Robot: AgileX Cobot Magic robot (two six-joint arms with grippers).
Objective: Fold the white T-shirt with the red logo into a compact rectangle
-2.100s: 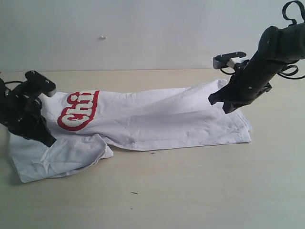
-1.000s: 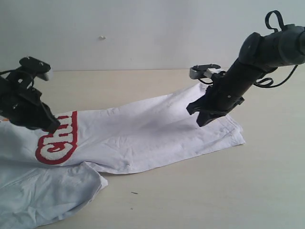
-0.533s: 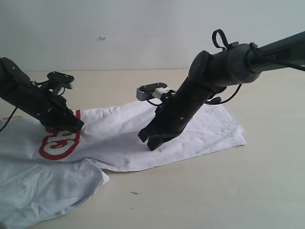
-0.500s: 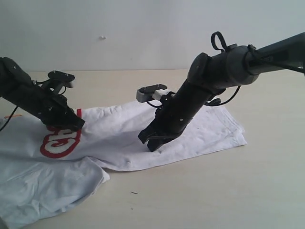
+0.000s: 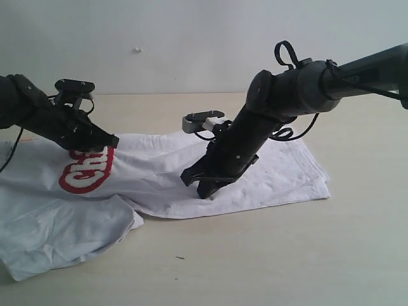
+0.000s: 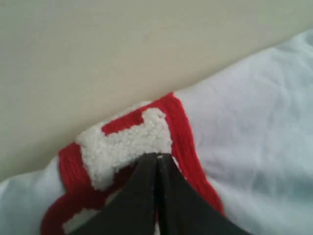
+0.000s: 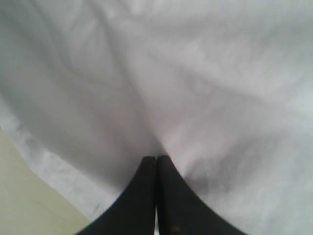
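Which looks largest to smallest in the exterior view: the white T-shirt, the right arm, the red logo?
1. white T-shirt, spread across most of the view's width
2. right arm, long but narrower; it may gain from nearness to the camera
3. red logo, clearly smallest and only partly showing

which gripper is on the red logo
The left gripper: its shut tips sit on the red logo. The right gripper pinches plain fabric of the white T-shirt.
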